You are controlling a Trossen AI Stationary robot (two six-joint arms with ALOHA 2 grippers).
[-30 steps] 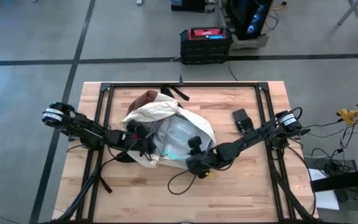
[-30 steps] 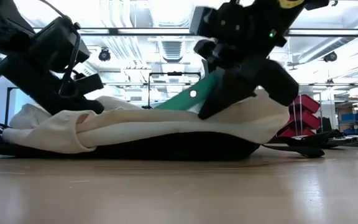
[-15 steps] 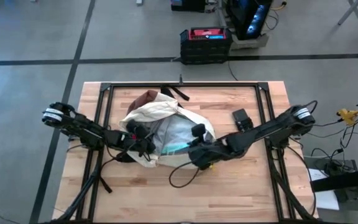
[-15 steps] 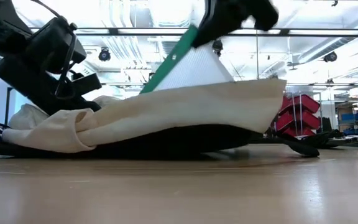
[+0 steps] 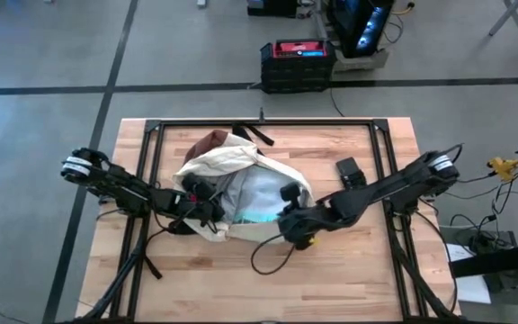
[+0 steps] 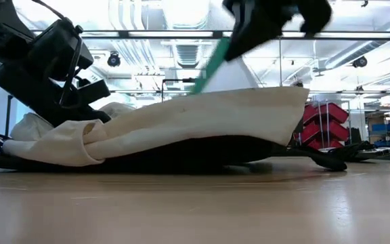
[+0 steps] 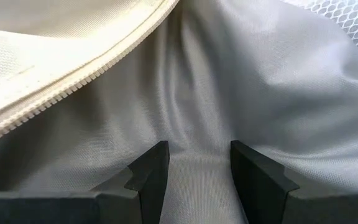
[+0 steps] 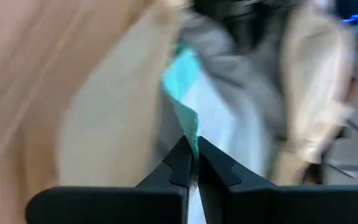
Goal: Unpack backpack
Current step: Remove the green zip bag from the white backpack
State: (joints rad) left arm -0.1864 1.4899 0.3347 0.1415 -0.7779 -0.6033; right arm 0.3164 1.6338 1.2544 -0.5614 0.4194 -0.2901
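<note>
backpack (image 5: 227, 175) between pincers, right pincer (image 8: 193, 163) seemingly clamping pouch (image 8: 182, 93)

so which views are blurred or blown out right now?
Right wrist view: heavy motion blur, the teal-edged pouch and backpack smeared. Low view: bright ceiling lights backlight the right gripper into a blurred silhouette. Left wrist view: sharp on grey lining. High view: evenly lit.

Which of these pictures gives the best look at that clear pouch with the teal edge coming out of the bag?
The low view: the clear teal-edged zip pouch rises above the cream-white fabric backpack, pinched by the right gripper. The high view shows it lying in the bag's mouth; the right wrist view, a blurred teal corner; the left wrist view, only mesh.
</note>
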